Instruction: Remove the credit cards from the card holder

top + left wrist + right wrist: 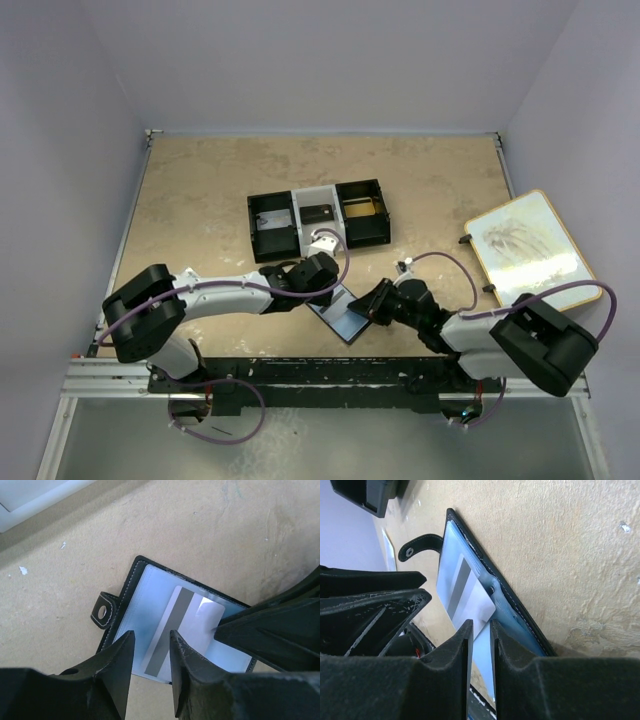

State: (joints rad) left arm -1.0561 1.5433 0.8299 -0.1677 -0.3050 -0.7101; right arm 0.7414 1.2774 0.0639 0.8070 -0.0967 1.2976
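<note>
The black card holder lies open on the table between my two grippers, its pale-blue sleeves facing up and its snap strap out to the side. A pale credit card with a grey stripe rests on the sleeves, partly out of its pocket. My left gripper hovers open just above the card's near end, nothing between its fingers. My right gripper is open by a narrow gap at the card's corner, holding nothing. In the left wrist view, its fingers come in from the right.
A black-and-white three-compartment tray stands behind the card holder; a gold-tan card lies in its right compartment and a dark one in the middle. A pale wood-rimmed board sits at the right edge. Walls enclose the table.
</note>
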